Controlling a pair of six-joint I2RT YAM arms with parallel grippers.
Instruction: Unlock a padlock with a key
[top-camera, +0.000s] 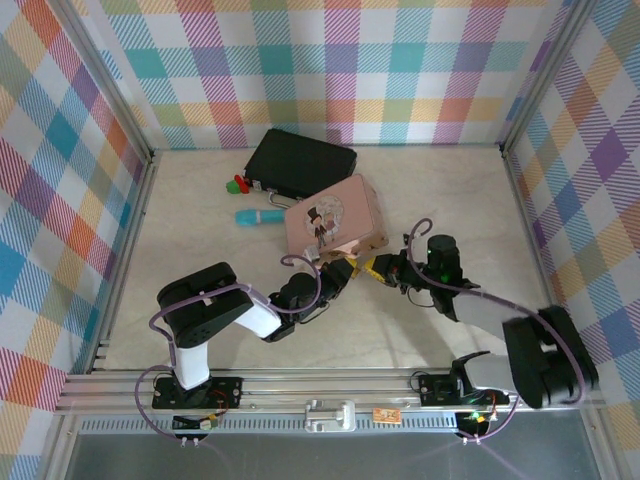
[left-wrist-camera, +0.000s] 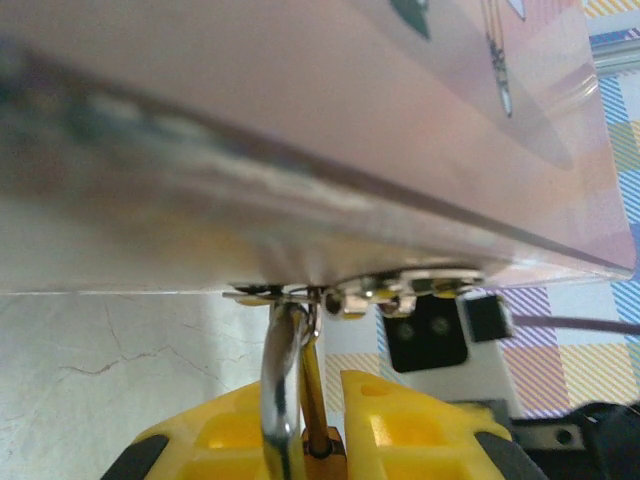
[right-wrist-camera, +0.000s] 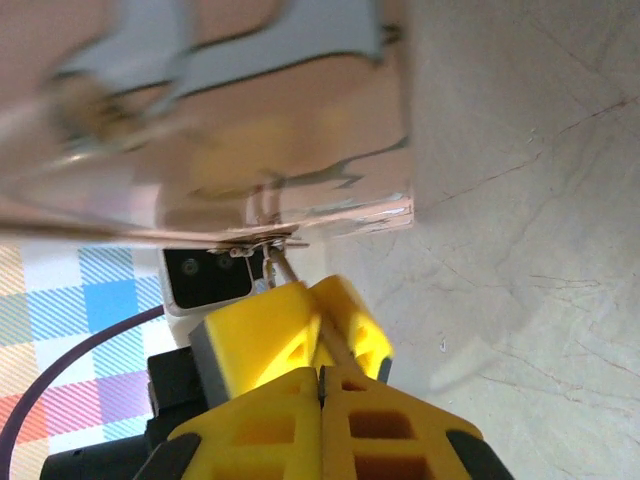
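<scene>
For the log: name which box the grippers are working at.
The pink tin, not the black case: left gripper and right gripper meet at its near edge; the case lies farther back.

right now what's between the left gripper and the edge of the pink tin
the padlock's silver shackle: it runs from the left gripper up to the metal hasp on the pink tin, seen in the left wrist view

The padlock (left-wrist-camera: 281, 390) (its body, anyway) runs off the bottom edge.
</scene>
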